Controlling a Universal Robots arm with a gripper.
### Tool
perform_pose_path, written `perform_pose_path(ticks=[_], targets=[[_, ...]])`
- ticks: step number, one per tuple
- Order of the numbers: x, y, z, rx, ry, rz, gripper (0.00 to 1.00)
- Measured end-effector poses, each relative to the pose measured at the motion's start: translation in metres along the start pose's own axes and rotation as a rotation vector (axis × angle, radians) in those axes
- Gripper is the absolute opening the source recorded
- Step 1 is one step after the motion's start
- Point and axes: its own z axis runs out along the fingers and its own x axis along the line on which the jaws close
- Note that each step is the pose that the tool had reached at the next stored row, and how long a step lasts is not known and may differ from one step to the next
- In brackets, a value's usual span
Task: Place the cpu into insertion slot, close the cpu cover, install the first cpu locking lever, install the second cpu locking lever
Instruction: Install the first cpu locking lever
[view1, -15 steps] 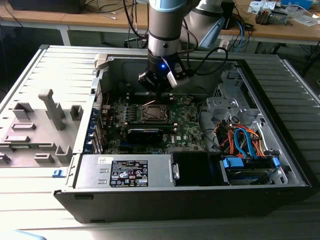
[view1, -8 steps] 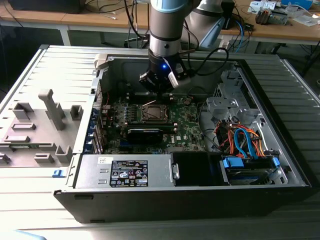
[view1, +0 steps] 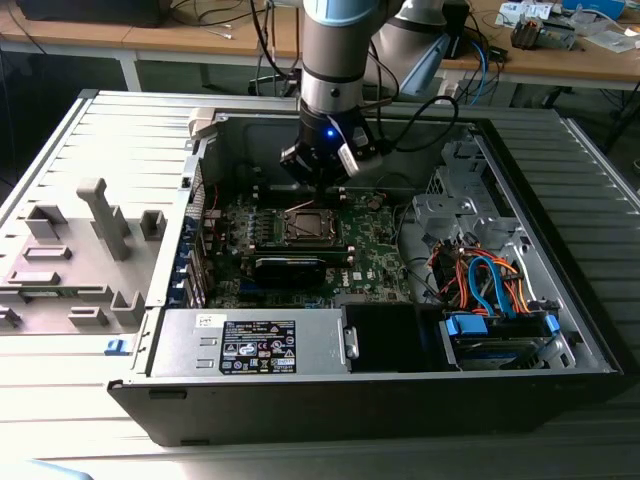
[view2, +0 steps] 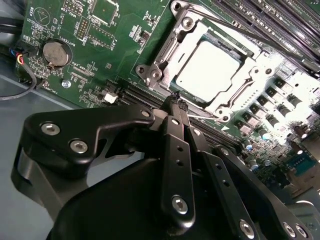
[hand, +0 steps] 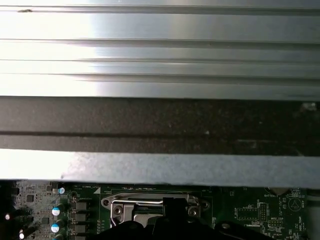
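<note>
Your bench (view1: 60, 130) is a ribbed grey metal surface, and on it lies an open computer case (view1: 560, 250) with its side off; grey fixture blocks (view1: 105, 215) stand on the bench toward the exterior view's left of the case. Inside the case you see a green motherboard (view1: 375, 255), a power supply (view1: 250, 340) along the near wall, and a bundle of orange and blue cables (view1: 485, 280) toward the exterior view's right. The arm (view1: 335, 50) comes down from above into the case, a blue light glowing at its wrist. Your claw (view2: 176, 100) hangs just above the edge of the slot (view2: 210, 65), its black fingers (view2: 175, 150) drawn together to a narrow point with nothing visible between them, so it reads as closed and holding nothing. In the second wrist view the tip sits right beside the rim of the slot, near a thin metal lever (view2: 200, 116) running along that side; you cannot tell whether it touches. The cover (view2: 252, 70) lies down flat over the slot, its silvery frame around the cpu (view2: 207, 64), which sits inside the slot with its bright metal top showing through the window. In the first wrist view you see the slot (hand: 155, 207) partly hidden behind the dark claw, below the case wall (hand: 160, 120). A round coin battery (view2: 56, 53) sits on the board, well apart from the slot.
</note>
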Motion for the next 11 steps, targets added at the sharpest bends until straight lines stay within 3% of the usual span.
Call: perform_pose_path(ticks=[11], targets=[[-0.0009, 0.0015, 0.0040, 0.0061, 0.0002, 0.000, 0.11]])
